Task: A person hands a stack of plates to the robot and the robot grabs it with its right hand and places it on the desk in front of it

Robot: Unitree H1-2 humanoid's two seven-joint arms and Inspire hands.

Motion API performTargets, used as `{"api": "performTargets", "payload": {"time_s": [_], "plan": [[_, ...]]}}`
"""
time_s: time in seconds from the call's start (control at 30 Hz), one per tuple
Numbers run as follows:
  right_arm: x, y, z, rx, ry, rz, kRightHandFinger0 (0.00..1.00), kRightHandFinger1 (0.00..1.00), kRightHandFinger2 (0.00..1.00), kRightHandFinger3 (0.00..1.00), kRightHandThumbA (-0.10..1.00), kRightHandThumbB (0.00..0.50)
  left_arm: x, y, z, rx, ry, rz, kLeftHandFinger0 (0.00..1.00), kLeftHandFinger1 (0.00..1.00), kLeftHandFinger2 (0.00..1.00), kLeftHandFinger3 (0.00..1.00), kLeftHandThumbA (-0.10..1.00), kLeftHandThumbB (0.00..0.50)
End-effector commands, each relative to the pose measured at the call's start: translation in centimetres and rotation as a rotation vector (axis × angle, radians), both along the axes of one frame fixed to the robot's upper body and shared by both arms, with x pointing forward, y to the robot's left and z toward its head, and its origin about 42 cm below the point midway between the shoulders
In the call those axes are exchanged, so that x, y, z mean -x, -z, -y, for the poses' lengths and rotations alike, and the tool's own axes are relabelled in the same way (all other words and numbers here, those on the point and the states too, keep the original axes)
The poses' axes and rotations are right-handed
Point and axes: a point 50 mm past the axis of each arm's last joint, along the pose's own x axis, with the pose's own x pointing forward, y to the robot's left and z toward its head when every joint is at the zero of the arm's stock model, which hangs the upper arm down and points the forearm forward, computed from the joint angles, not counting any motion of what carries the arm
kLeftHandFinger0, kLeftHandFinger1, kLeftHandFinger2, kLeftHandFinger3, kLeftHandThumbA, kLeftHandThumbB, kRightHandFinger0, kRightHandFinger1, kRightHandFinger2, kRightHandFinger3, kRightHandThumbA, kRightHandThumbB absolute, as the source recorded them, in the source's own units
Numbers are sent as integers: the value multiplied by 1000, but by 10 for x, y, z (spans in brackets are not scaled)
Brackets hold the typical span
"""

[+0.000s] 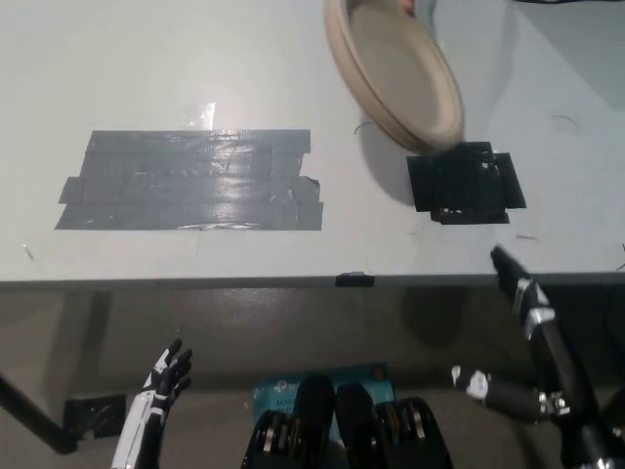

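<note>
Stack of plates [395, 73] tilted in air over far right part of desk [146, 68], held at far edge by person's hand [408, 6]. Black tape patch [465, 183] near right front edge, gray tape patch [190, 181] at left. Right hand [527, 337] below front edge, fingers spread, holding nothing. Left hand [161, 391] low at left, fingers apart, holding nothing.

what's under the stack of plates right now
The stack of plates is held tilted above the desk, casting a shadow. Its lower edge overlaps the top of a black tape patch. Whatever desk surface lies behind the plates is covered.
</note>
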Motion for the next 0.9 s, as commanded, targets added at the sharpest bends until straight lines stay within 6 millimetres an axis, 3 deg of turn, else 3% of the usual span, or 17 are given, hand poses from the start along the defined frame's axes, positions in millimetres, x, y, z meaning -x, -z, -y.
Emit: {"api": "performTargets", "payload": {"time_s": [0.0,0.23,0.43,0.7,0.87], "plan": [[-29,-94,-14,201,193,450,1000,1000,1000,1000,1000,417,0,-8,3,-8,25,65,1000,1000,1000,1000,1000,184],[-67,-105,-27,249,212,440,1000,1000,1000,1000,978,393,-3,-10,4,-10,30,72,1000,1000,1000,1000,1000,183],[-111,-98,-40,365,259,414,1000,1000,1000,1000,1000,408,-3,-11,4,-8,24,70,1000,1000,1000,1000,1000,189],[-149,-87,-49,439,256,364,1000,1000,1000,1000,1000,388,-3,-10,4,-14,25,71,1000,1000,1000,1000,1000,193],[-175,-84,-51,484,270,343,1000,1000,1000,1000,1000,410,-3,-10,4,-8,29,71,1000,1000,1000,1000,1000,202]]}}
